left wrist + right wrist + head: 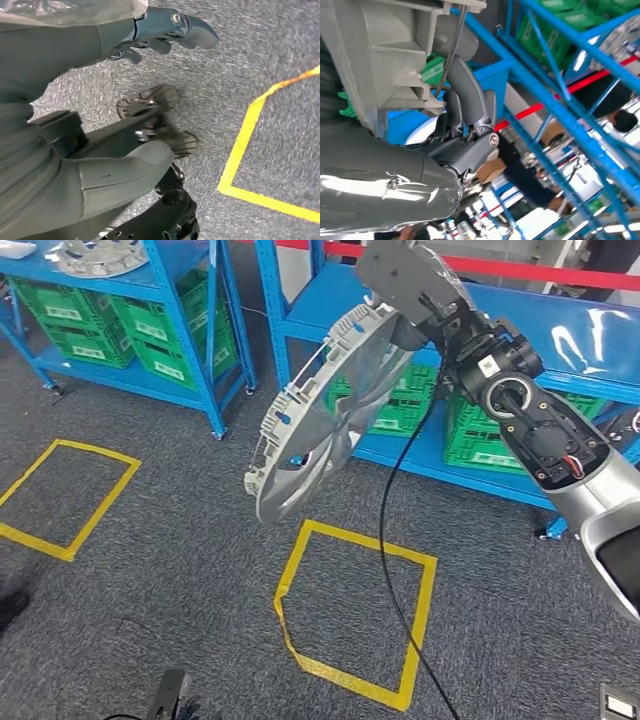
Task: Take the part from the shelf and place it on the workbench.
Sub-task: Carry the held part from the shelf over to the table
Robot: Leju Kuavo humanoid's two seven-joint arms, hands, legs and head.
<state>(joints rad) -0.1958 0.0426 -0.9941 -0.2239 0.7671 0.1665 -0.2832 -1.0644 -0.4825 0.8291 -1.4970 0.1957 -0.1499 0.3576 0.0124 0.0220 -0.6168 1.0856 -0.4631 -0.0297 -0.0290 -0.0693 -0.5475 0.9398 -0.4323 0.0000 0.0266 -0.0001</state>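
The part (321, 410) is gripped at its rim by the right hand (467, 125), clear of the shelf (468, 315); the left hand (166, 37) is spread and idle; transfer to the counter is judged next

We see even, bright indoor light in the head view, falling from above, with soft shadows only. Glare streaks the blue shelf top (581, 340) at far right, and the silvery part (324, 410) carries pale sheen. The yellow floor tape (355, 610) reads sharp. In the left wrist view the grey carpet (245, 45) is smeared by motion blur. In the right wrist view the background behind the blue racking (561, 90) is overexposed, soft and tilted.
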